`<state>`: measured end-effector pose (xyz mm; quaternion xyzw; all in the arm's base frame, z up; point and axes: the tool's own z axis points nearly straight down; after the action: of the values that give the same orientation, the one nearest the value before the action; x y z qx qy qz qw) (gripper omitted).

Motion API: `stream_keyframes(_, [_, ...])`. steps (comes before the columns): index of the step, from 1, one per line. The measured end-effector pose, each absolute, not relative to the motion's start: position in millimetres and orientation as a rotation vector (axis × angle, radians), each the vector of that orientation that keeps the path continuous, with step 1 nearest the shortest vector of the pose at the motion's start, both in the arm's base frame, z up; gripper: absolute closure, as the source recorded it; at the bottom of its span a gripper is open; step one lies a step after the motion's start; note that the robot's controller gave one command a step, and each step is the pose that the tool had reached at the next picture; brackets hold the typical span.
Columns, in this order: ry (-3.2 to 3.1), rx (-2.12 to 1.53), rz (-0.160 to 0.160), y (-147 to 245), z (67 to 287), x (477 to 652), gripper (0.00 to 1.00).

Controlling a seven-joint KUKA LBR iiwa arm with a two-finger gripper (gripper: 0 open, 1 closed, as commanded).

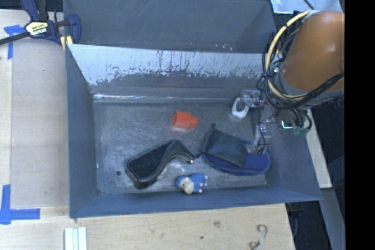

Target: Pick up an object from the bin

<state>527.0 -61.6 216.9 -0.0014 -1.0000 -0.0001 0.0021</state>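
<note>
The grey metal bin (82, 126) holds four loose things on its scuffed floor. The arm comes in from the right, its wrist under a rounded orange cover (316, 50) with yellow and black cables (275, 76) looped about it. Below the cover the gripper (261, 142) hangs low in the right part of the bin. Its slim metal tip is down at the right end of a dark blue, flat, soft-looking case with a rounded edge (249, 164). Tip and case look touching or very nearly so; which of the two cannot be told from this angle. Whether the gripper is clenched or released cannot be told either. The case lies on the floor at the right front, with a darker squarish flap (224, 146) resting tilted on its left part. To the left of it, touching the flap's corner, lies a black curved thing shaped like a long padded strap (153, 162), stretching toward the left front. Just in front of that, near the front wall, sits a small blue and cream toy figure (192, 183). A small orange-red block (184, 120) lies apart, further back near the middle of the floor, well left of the gripper
</note>
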Motion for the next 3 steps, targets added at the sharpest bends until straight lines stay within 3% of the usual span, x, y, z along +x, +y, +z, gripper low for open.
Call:
stream_keyframes(1, [-3.127,0.387,0.002,-73.3,70.0,493.2,0.0])
stream_keyframes(2, [-3.133,0.389,0.006,-73.9,74.4,495.5,1.0])
stream_keyframes(3, [-3.128,0.381,0.006,-89.9,191.9,492.0,1.0])
